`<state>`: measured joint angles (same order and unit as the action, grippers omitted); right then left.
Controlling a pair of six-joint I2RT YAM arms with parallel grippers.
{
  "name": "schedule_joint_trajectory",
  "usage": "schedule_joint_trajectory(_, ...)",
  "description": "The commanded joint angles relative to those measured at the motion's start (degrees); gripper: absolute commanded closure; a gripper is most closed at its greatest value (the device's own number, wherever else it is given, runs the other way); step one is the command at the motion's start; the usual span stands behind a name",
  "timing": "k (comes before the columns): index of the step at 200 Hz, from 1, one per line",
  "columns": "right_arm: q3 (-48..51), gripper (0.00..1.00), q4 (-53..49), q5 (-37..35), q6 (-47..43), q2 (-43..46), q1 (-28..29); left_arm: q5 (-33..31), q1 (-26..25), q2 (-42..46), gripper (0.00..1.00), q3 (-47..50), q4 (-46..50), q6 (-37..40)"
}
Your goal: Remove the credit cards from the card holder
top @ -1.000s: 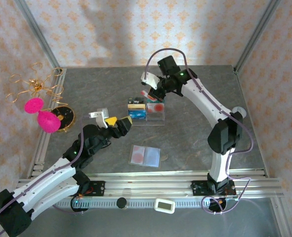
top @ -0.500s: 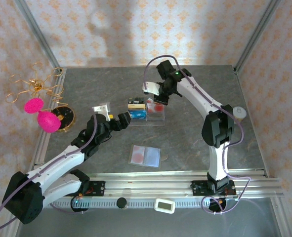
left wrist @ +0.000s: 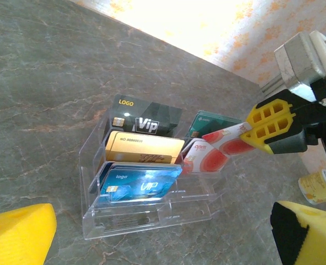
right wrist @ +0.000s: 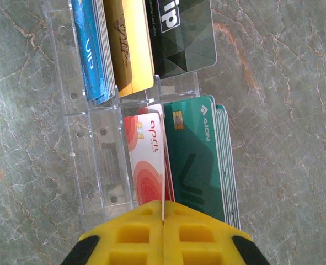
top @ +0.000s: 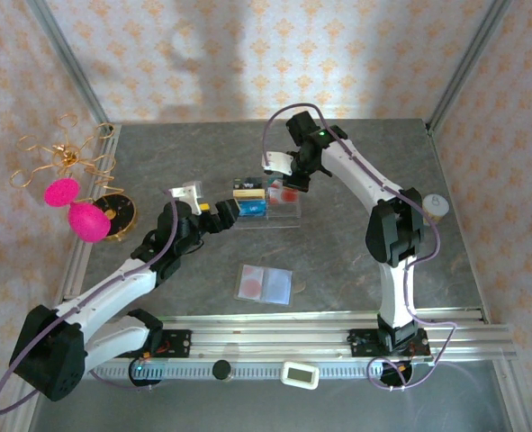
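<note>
Credit cards (left wrist: pixel 143 182): thin plastic rectangles, judged light, stiff and slick, probably too flat to pinch from above. They are best taken by a free short edge, with the jaws closing across the thickness. The left gripper (top: pixel 219 214) is hovering just left of the clear tray (left wrist: pixel 151 218), its fingers standing wide apart and holding nothing. The tray is sitting on the table (top: pixel 338 261). Its left column is holding black cards at the far end, gold cards in the middle and blue cards nearest. Its right column is holding green cards and, on their near side, a pale red-blotched card (right wrist: pixel 146 165). The card holder (top: pixel 264 283) is lying open and flat nearer than the tray, showing a reddish patch on the left and a bluish one on the right; whether cards are sitting inside cannot be told. The right gripper (right wrist: pixel 163 215) is pinching the red-blotched card's short edge, fingers pressed together on it.
</note>
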<state>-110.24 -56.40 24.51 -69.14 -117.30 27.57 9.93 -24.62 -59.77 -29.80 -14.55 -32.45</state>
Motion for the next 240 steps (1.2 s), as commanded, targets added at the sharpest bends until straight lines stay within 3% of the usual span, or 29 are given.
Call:
schedule_joint_trajectory(1,0.37,1.00,-1.31,0.26,-0.52,0.63,-0.05,1.93,0.61,-0.33,0.01,-0.35,-2.67,0.59)
schedule_joint_trajectory(72,0.03,1.00,-1.66,5.24,-1.26,6.29,0.20,3.70,0.72,-0.44,0.01,0.23,-4.06,-0.27)
schedule_joint_trajectory(240,4.40,1.00,0.15,-0.28,-3.44,1.06,0.03,2.98,1.46,-2.01,0.01,-0.70,-1.36,1.26)
